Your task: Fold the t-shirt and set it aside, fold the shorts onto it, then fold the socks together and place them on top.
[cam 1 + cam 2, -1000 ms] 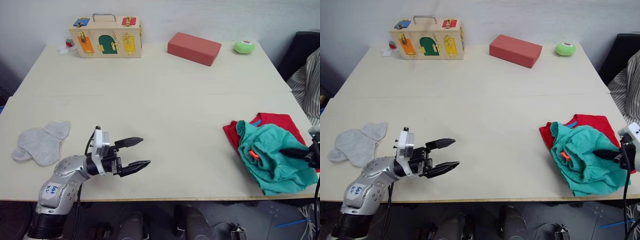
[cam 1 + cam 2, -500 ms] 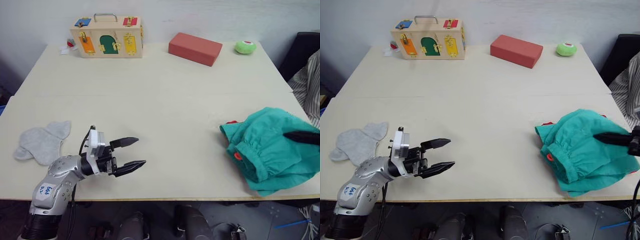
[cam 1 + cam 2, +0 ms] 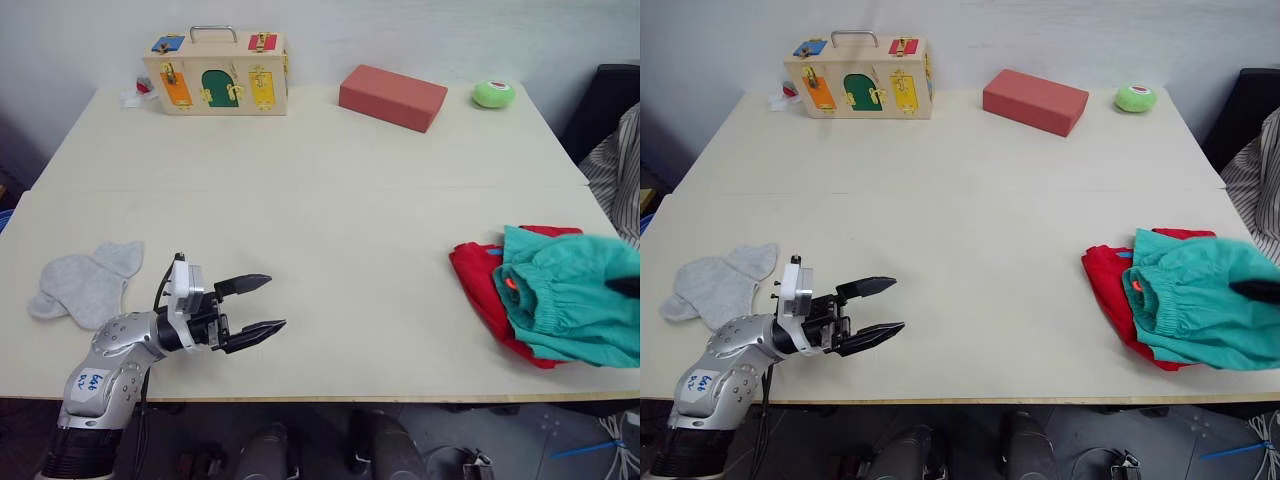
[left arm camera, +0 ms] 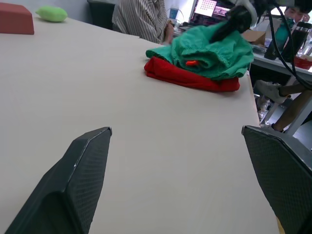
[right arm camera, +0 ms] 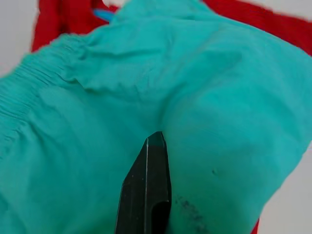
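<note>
Lying atop t-shirt (image 3: 478, 278), shorts (image 3: 575, 305) waistband faces table centre; right jaws pinching shorts, left gripper (image 3: 262, 305) jaws wide, empty.

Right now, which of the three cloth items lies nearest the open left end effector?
The light grey soft socks, flat on the table to the robot's left of the left end effector. The teal-green shorts and bright red t-shirt are stacked at the far right edge.

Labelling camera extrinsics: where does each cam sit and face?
Left and right eye views: head, looking down over the table; left gripper shows.
Left wrist view: along its open fingers towards the shorts on the t-shirt.
Right wrist view: one finger against the shorts.
Shared: shorts and t-shirt.
</note>
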